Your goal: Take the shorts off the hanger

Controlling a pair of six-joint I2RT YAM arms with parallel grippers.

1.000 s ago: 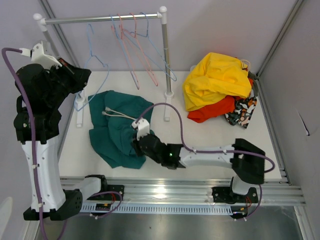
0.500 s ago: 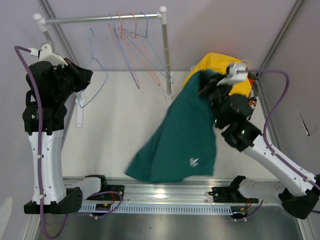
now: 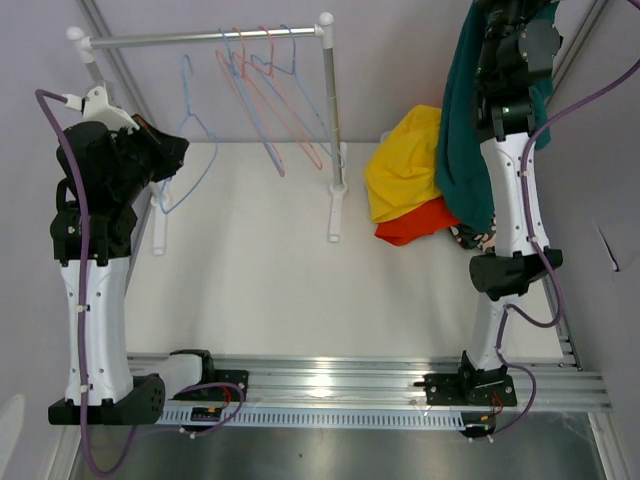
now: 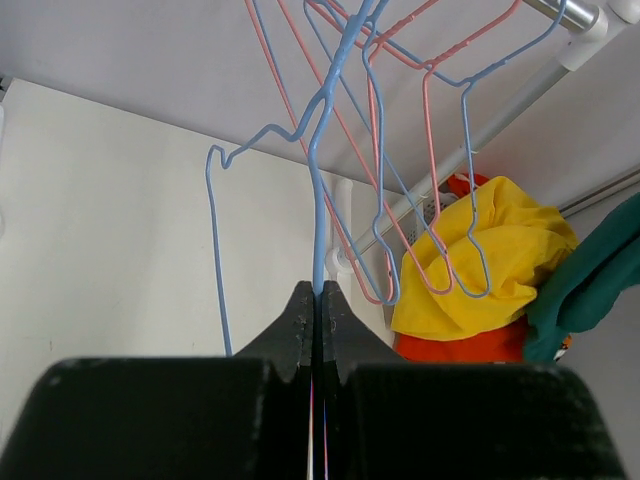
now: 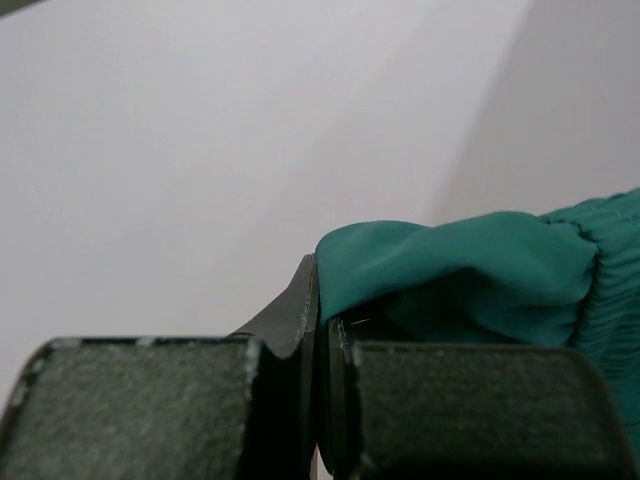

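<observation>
My right gripper (image 5: pixel 322 290) is shut on the teal shorts (image 5: pixel 470 260). It holds them high at the far right, where they hang down (image 3: pixel 460 140) over the pile; the gripper itself is at or past the top edge of the top view. The pile holds the yellow shorts (image 3: pixel 405 170), the red-orange shorts (image 3: pixel 420 225) and a sliver of the patterned shorts (image 3: pixel 470 238). My left gripper (image 3: pixel 180 150) is shut on the wire of a bare blue hanger (image 4: pixel 318 180). The dark olive shorts are out of view.
The clothes rack has a rail (image 3: pixel 200 38) at the back and a right post (image 3: pixel 333 110) on a white foot. Several bare pink and blue wire hangers (image 3: pixel 275 100) hang from the rail. Grey walls close in on the right and at the back.
My right arm has swung the teal shorts from the table's middle up and to the far right, high above the pile. My left arm has barely moved.
</observation>
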